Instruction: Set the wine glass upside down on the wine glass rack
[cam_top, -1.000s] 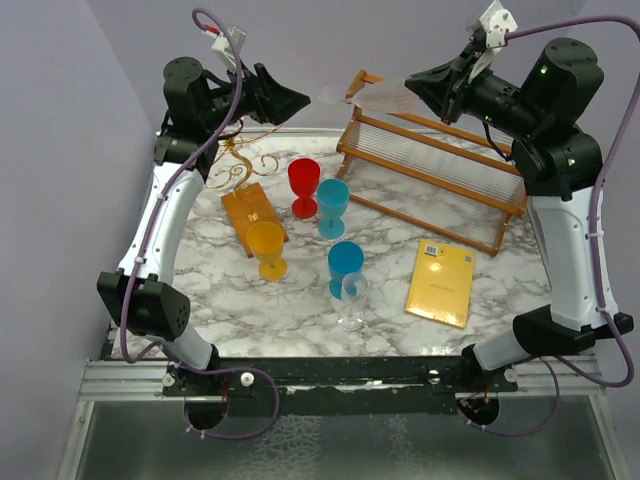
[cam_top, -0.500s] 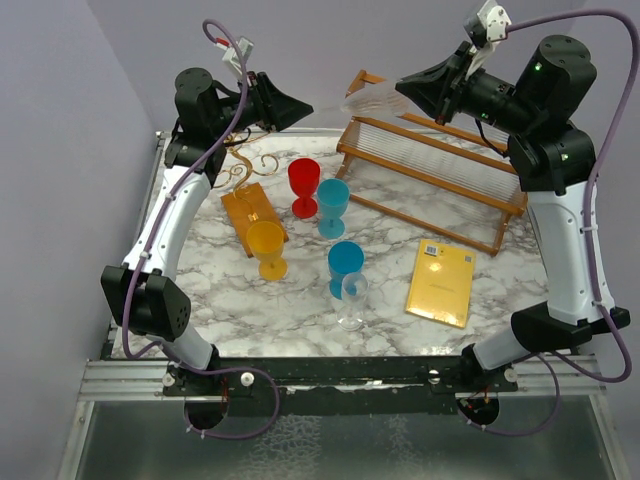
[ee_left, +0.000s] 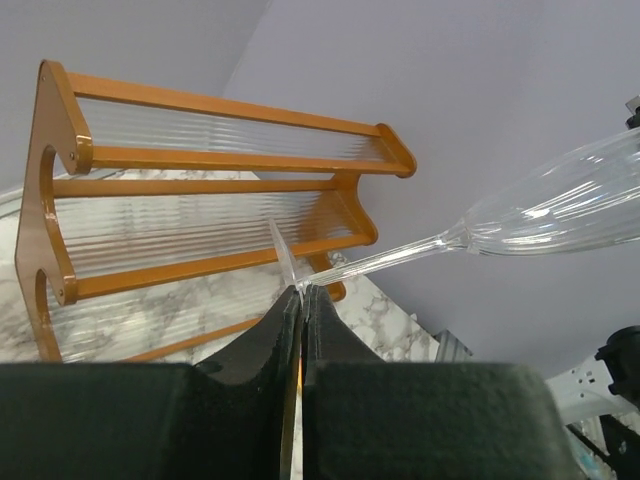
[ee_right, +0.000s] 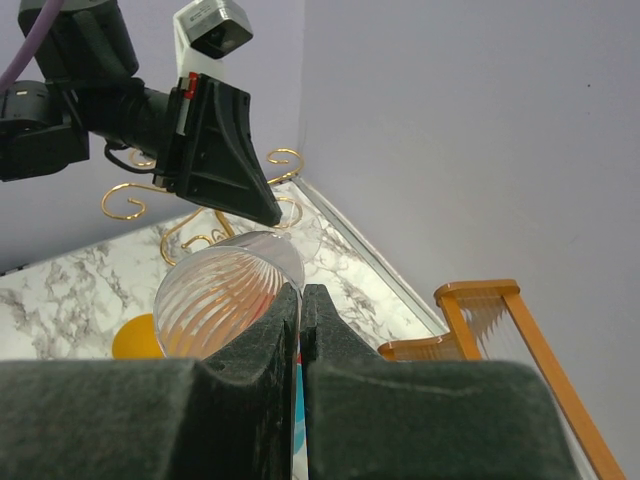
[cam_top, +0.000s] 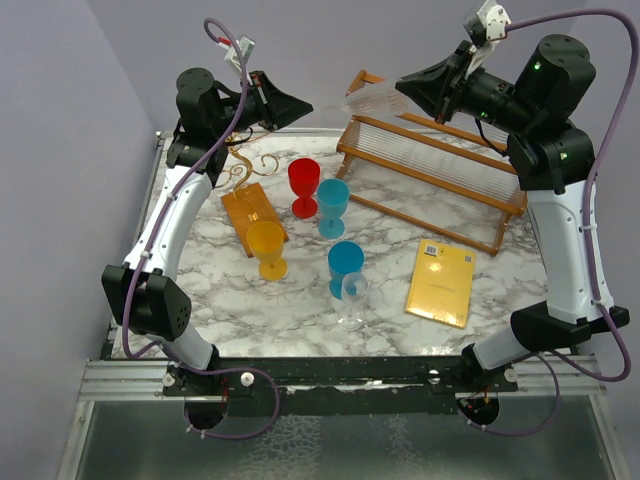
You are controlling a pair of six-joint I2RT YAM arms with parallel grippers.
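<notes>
Transfer in mid-air: the wine glass (cam_top: pixel 372 99) lies sideways, high above the table, to the right of the wine glass rack (cam_top: pixel 250 212). Its foot is pinched in the left gripper (ee_left: pixel 301 292), and the right gripper (ee_right: pixel 300 290) is clamped on the bowl's rim. Turning it over and hanging it on the rack remain.

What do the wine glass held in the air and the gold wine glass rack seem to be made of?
The wine glass looks like clear glass or hard plastic, I cannot tell which: see-through, ribbed bowl, bright glints. The wine glass rack seems thin metal wire, shiny gold, curled into spirals. Its base looks like orange-brown wood.
</notes>
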